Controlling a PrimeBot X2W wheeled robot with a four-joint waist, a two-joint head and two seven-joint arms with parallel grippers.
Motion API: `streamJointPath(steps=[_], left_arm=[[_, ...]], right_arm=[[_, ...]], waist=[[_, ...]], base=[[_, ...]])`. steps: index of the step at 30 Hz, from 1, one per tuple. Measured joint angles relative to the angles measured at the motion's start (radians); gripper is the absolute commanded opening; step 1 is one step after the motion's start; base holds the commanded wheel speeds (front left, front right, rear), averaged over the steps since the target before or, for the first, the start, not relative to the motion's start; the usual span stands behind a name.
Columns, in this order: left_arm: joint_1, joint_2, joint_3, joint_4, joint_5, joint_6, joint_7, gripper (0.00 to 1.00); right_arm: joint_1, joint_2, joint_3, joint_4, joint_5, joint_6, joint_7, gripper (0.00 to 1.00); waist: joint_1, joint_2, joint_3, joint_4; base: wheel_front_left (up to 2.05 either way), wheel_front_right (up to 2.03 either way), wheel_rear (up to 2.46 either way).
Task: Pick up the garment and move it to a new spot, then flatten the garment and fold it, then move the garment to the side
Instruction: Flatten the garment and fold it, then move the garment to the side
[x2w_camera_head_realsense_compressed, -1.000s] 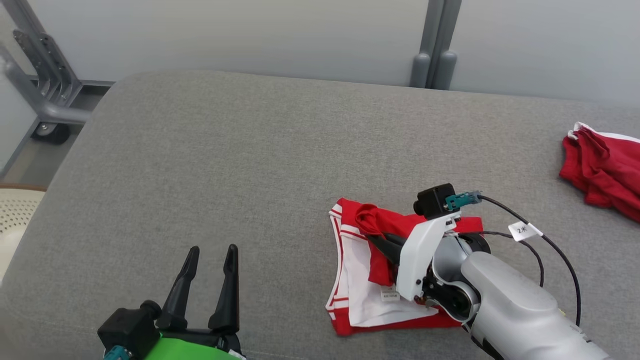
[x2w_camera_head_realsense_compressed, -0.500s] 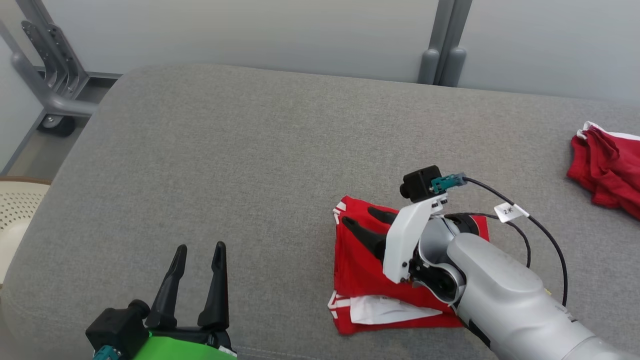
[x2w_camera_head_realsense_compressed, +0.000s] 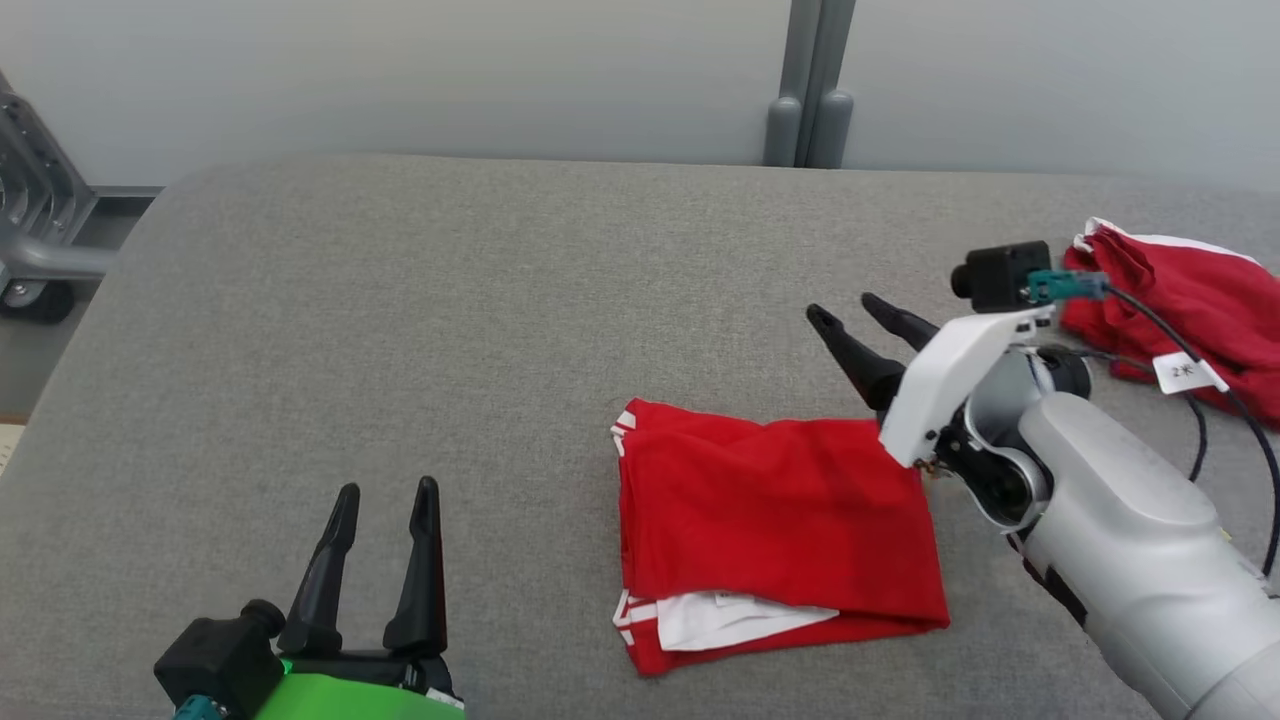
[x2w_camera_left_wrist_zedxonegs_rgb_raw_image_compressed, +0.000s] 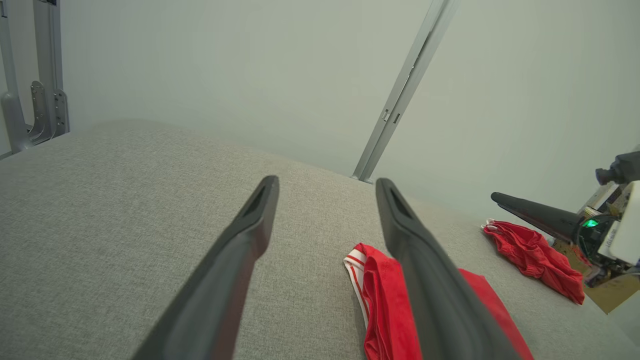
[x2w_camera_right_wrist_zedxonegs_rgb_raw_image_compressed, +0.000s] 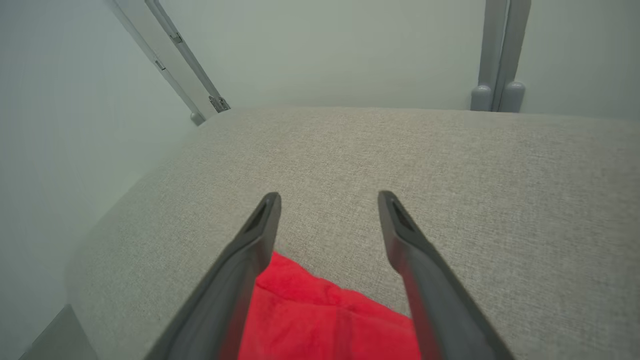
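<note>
Wide-spread, empty right tool (x2w_camera_right_wrist_zedxonegs_rgb_raw_image_compressed: 328, 196) over edge of red garment (x2w_camera_right_wrist_zedxonegs_rgb_raw_image_compressed: 325, 320) on grey cushion (x2w_camera_right_wrist_zedxonegs_rgb_raw_image_compressed: 500, 175)

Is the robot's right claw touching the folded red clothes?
Apart. The head view shows the right gripper, jaws open, over grey cushion beyond the folded red garment; the left wrist view shows it up in the air.

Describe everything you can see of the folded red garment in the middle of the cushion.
The garment is thin-looking red cloth, folded into a rough rectangle with light creases. White trim with red stripes shows at its left corners, and a white inner layer peeks out along the near edge. It lies flat on the grey cushion, right of centre. The open right tool hangs by its far right corner without gripping it.
</note>
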Motion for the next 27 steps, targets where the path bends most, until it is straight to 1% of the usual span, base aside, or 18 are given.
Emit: streamJointPath(steps=[2, 3, 6, 15, 19, 23, 27], left_arm=[[0.0, 0.0, 0.001, -0.005, 0.0, 0.0, -0.001, 1.0], [0.0, 0.0, 0.001, -0.005, 0.0, 0.0, -0.001, 1.0], [0.0, 0.0, 0.001, -0.013, 0.002, 0.0, -0.003, 1.0], [-0.001, 0.002, -0.022, -0.028, 0.01, 0.0, -0.002, 1.0], [-0.004, 0.004, -0.026, -0.027, 0.014, 0.0, 0.008, 1.0], [-0.005, 0.006, -0.028, -0.024, 0.017, 0.0, 0.012, 1.0], [-0.006, 0.007, -0.027, -0.016, 0.018, 0.0, 0.014, 1.0]], right_arm=[[0.034, -0.025, -0.008, 0.014, 0.008, 0.0, -0.002, 1.0], [0.034, -0.025, -0.008, 0.014, 0.008, 0.0, -0.002, 1.0], [0.102, -0.049, -0.018, 0.033, 0.026, 0.0, -0.01, 1.0], [0.211, -0.049, -0.034, 0.054, 0.084, 0.0, -0.044, 1.0], [0.233, -0.047, -0.033, 0.065, 0.09, 0.0, -0.053, 1.0], [0.235, -0.045, -0.033, 0.072, 0.094, 0.009, -0.062, 1.0], [0.235, -0.045, -0.032, 0.08, 0.101, 0.009, -0.066, 1.0]], waist=[[0.0, 0.0, 0.002, -0.014], [0.0, 0.0, 0.002, -0.014], [0.0, 0.0, 0.008, -0.034], [0.0, 0.0, 0.046, -0.069], [0.0, 0.0, 0.062, -0.065], [0.0, 0.0, 0.071, -0.048], [0.0, 0.0, 0.077, -0.028]], base=[[0.0, 0.0, 0.0], [0.0, 0.0, 0.0], [0.0, 0.0, 0.0], [0.0, 0.0, 0.0], [0.0, 0.0, 0.0], [0.0, 0.0, 0.0], [0.0, 0.0, 0.0]])
